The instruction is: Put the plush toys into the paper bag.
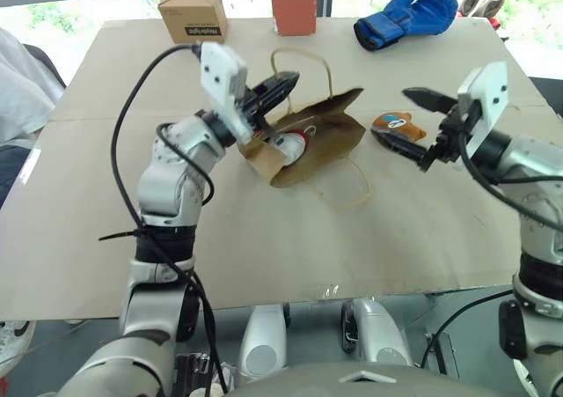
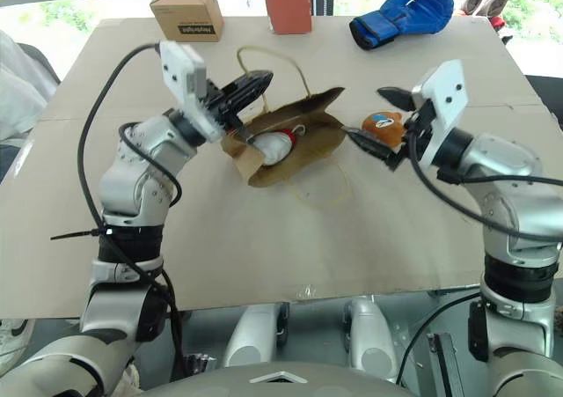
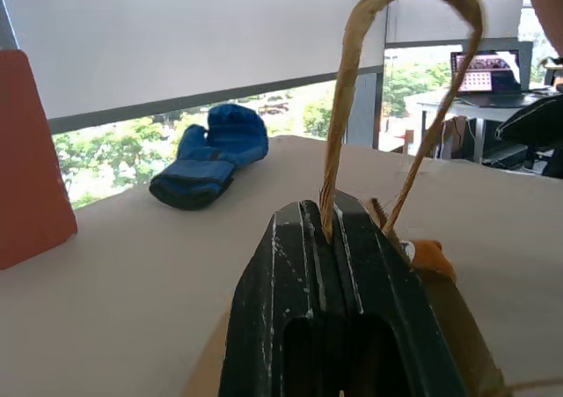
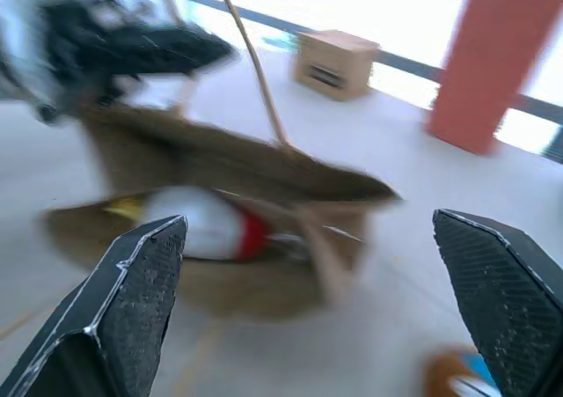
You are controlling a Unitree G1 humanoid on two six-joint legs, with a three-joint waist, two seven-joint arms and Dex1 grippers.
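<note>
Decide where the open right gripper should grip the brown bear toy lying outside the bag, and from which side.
Grip the bear toy across its round head, coming from above: it lies free on the table beside the paper bag, directly under the open right gripper.

Brown kraft paper bag point(image 1: 327, 137), tan handles; white oval plush point(image 1: 288, 146), red end; brown bear-head plush point(image 1: 400, 124), blue patch; blue boxing glove point(image 1: 406, 13).
</note>
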